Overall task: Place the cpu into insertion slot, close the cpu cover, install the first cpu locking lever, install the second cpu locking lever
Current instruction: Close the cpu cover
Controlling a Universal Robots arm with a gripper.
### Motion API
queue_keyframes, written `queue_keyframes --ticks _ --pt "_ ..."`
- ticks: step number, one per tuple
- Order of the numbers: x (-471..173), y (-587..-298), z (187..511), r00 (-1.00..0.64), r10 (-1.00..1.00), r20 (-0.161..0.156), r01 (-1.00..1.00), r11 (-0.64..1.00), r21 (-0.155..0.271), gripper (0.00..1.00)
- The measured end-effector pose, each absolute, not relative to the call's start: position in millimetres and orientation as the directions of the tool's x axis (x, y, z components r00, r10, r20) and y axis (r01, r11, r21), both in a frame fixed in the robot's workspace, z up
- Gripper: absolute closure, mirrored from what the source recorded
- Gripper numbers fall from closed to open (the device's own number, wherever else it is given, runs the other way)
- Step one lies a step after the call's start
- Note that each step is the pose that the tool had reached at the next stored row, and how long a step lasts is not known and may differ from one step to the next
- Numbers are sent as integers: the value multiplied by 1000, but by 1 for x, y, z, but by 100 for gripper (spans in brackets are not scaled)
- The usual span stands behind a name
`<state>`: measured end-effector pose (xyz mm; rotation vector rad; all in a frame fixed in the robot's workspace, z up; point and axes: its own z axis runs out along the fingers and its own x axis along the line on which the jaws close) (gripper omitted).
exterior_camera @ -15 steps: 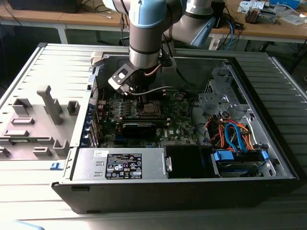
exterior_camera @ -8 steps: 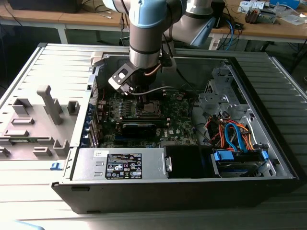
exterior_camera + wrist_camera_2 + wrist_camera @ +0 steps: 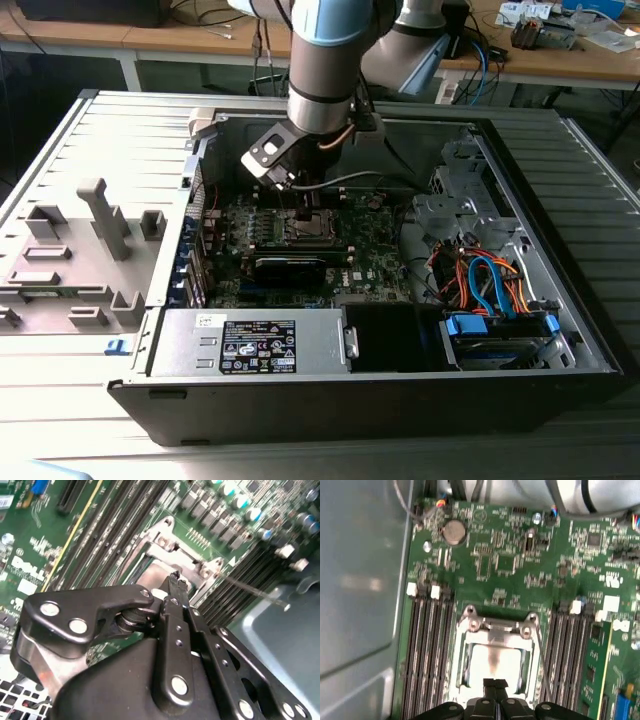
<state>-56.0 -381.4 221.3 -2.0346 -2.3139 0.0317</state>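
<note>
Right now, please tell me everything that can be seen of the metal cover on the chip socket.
The cover is a thin square frame of silvery metal with a cut-out middle, where the pale chip shows. It appears to lie flat, closed around the chip, on the green board, between rows of dark memory slots, with screws at two corners. A thin wire lever stands off beside it. The claw, shut, hangs just over one edge; whether it touches is unclear.

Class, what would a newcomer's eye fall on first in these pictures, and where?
The open computer case with the robot arm reaching down into it dominates the exterior view. In the first wrist view, the bright silvery cpu sits framed by the cpu cover between dark memory slots, the end effector poised over its edge.
</note>
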Motion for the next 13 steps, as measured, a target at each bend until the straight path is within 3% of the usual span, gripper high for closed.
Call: queue_keyframes --ticks 13 --pt "-50 -381 247 -127 991 33 990 129 -60 89"
